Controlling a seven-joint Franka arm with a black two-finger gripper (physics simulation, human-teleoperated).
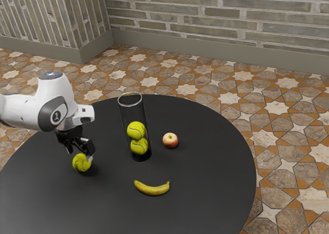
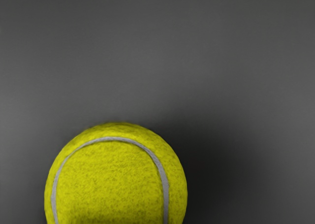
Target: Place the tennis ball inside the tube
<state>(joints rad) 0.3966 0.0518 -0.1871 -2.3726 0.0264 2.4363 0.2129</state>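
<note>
Just below the hand (image 1: 80, 155), near its spread fingers, the tennis ball (image 1: 81, 163)

Place: home-like room, exact kind unclear
Brick wall (image 1: 216, 25): grey-brown, at one o'clock in the exterior view
Floor tiles (image 1: 288, 121): star-patterned, orange and cream, at three o'clock
Table (image 1: 205, 193): round, black, at seven o'clock
Fruit: apple (image 1: 170, 140) and banana (image 1: 152, 189) on the table
</note>
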